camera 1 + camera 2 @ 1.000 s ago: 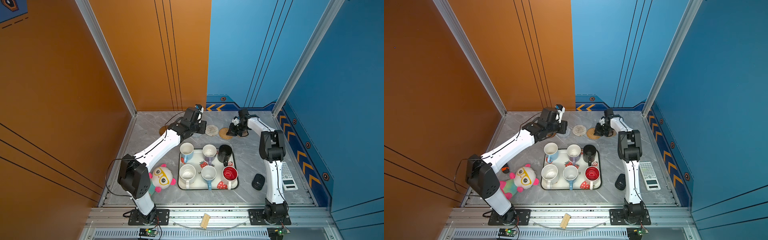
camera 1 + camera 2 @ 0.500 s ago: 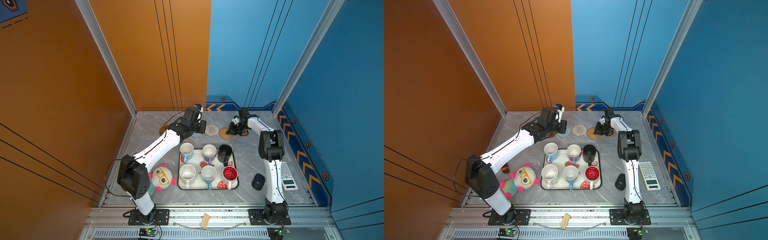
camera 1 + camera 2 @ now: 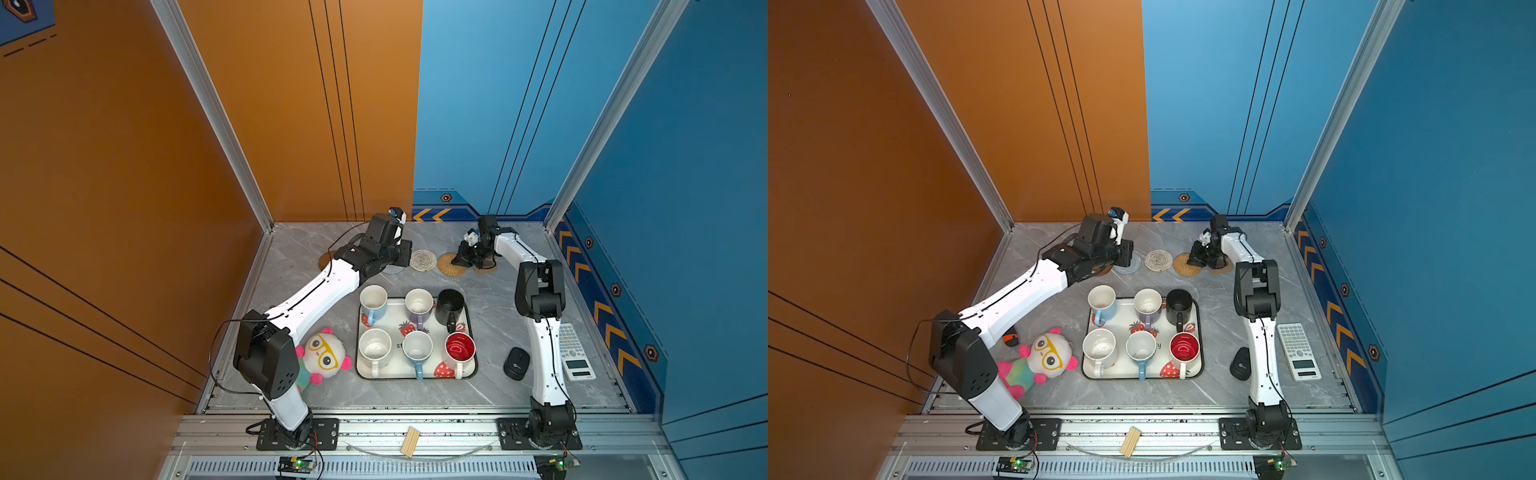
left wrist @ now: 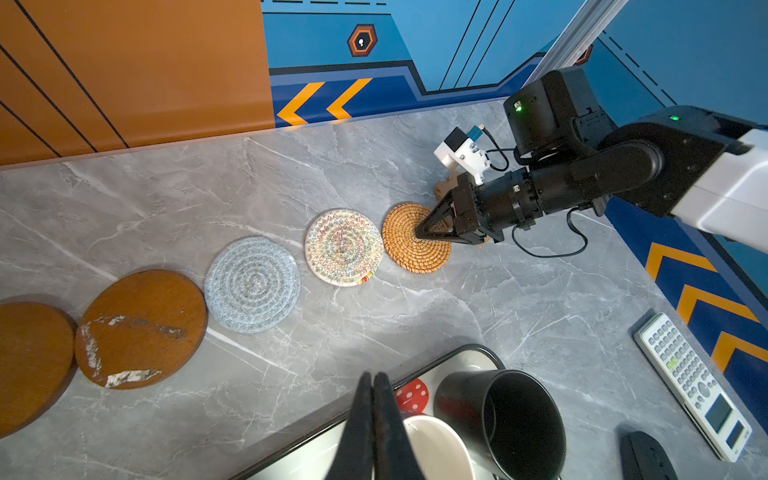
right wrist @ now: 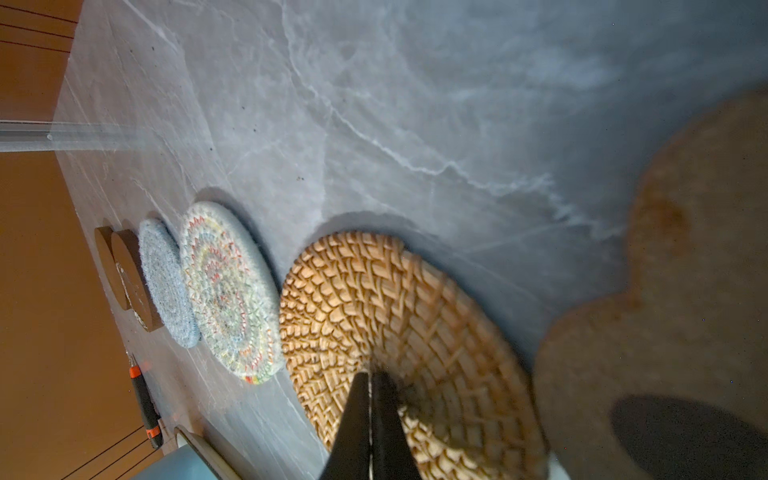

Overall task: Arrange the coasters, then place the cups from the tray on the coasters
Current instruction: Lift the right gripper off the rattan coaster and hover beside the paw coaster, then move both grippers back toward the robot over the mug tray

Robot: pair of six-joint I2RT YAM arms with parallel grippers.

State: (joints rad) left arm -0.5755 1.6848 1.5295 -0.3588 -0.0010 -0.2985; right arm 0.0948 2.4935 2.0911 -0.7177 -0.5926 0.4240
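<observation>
Six coasters lie in a single row along the far part of the desk [image 3: 490,299], its line running left to right in both top views: two brown discs [image 4: 141,328], the grey woven coaster [image 4: 252,284], the cream woven coaster [image 4: 343,248], the rattan coaster [image 4: 409,255] and, at the right end, the paw-shaped coaster [image 5: 685,311]. The right arm [image 3: 544,353] reaches to that end. The right jaws are pressed together with nothing between them, and their joined tip is set down on the rattan coaster, at about its middle. The close view is blurred, so the tip probably touches the weave rather than hovering just clear. That coaster lies straight under the right jaws, so any nudge would likely run along the row's line, and the right arm is by far the nearer. The left jaws, carried by the left arm [image 3: 316,291], are likewise closed and empty, above the far rim of the tray [image 3: 395,370]. All six cups, the black cup [image 3: 450,305] among them, stand on the tray, not yet set out.
</observation>
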